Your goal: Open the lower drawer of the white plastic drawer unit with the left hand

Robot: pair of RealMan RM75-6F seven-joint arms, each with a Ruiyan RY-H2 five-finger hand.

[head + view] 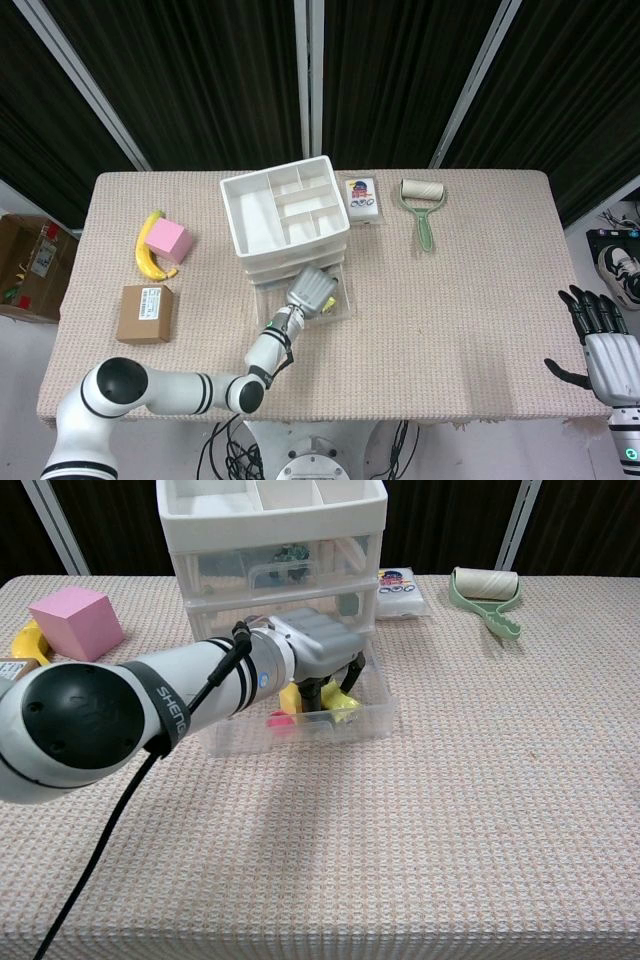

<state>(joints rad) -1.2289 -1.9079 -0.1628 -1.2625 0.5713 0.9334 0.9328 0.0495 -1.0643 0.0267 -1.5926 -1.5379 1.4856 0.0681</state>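
Bench (480, 300): carries everything.
Drawer unit (285, 215): mid-bench, front facing the robot.
Lower drawer (295, 725): pulled out toward the robot, long axis across the unit's front.
Left hand (320, 655): fingers curled down inside the lower drawer, behind its front wall.
Right hand (600, 340): well right of the unit, off the bench edge, fingers apart, holding nothing.

drawer unit (270, 520): white frame, clear drawers | lower drawer (300, 725): clear, yellow and pink items inside | left hand (320, 650): silver-grey, black fingers | cube (70, 620): pink | banana (148, 260): yellow | box (145, 313): brown | lint roller (422, 205): pale green, cream roll | table (480, 810): beige waffle weave
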